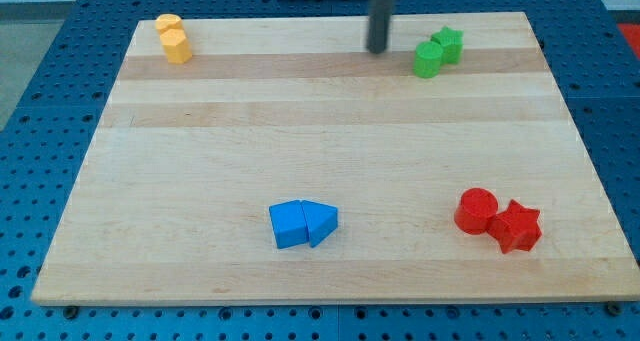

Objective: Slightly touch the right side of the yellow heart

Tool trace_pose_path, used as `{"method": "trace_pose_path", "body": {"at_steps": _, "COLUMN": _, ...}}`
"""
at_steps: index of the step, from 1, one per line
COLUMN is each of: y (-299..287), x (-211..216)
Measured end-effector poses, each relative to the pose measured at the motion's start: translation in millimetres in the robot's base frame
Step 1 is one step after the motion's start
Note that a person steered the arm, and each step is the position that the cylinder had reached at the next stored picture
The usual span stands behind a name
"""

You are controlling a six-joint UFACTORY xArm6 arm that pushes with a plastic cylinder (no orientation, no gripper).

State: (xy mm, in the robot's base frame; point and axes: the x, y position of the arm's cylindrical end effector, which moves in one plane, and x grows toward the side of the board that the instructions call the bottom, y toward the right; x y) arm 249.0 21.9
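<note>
Two yellow blocks stand touching at the board's top left corner: one (167, 25) behind and one (177, 46) in front; I cannot tell which is the heart. My tip (377, 50) is the lower end of the dark rod near the board's top edge, right of centre. It is far to the right of the yellow blocks and a short way left of the green blocks.
A green cylinder (428, 60) and a green star (448, 44) touch at the top right. A blue cube (289, 225) and a blue triangle (322, 222) touch at the bottom centre. A red cylinder (476, 210) and a red star (516, 227) touch at the bottom right. The wooden board (320, 131) lies on a blue perforated table.
</note>
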Motion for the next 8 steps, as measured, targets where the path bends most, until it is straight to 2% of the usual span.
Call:
{"method": "trace_pose_path", "body": {"at_steps": 1, "y": -73, "x": -57}}
{"method": "trace_pose_path", "body": {"at_steps": 3, "y": -101, "x": -56}}
{"method": "trace_pose_path", "body": {"at_steps": 4, "y": -176, "x": -57}}
{"method": "trace_pose_path", "body": {"at_steps": 8, "y": -201, "x": -57}}
